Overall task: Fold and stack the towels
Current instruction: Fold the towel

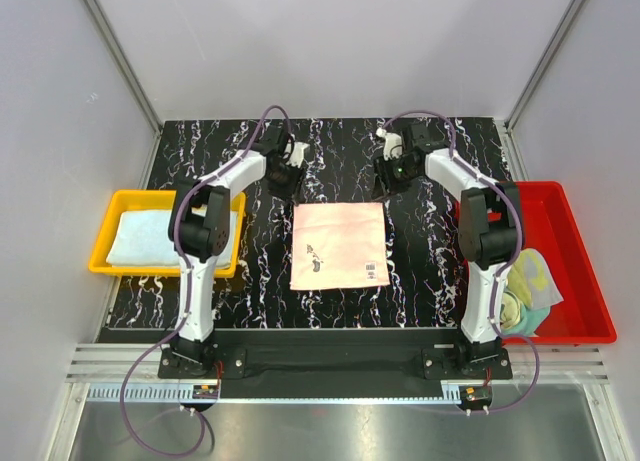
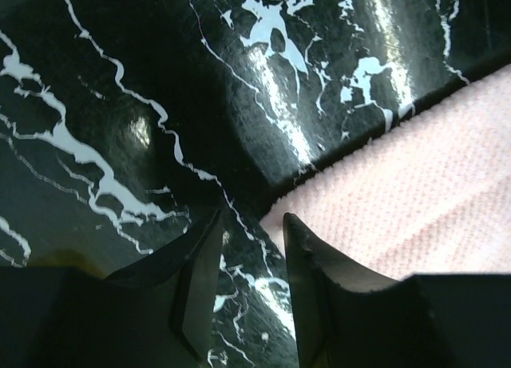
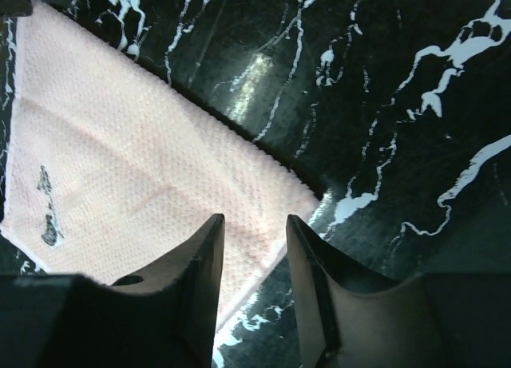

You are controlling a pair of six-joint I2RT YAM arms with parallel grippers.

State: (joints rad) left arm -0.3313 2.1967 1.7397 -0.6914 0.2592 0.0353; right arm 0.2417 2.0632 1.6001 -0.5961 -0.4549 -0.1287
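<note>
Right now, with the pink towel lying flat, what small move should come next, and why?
The pink towel lies flat, unfolded; the left gripper and right gripper hover open and empty at its far corners. So probably lower both and pinch those corners, ready to fold toward the near edge.

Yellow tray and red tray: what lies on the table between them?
In the top view, the pink towel lies flat on the table, midway between the yellow tray and the red tray.
</note>
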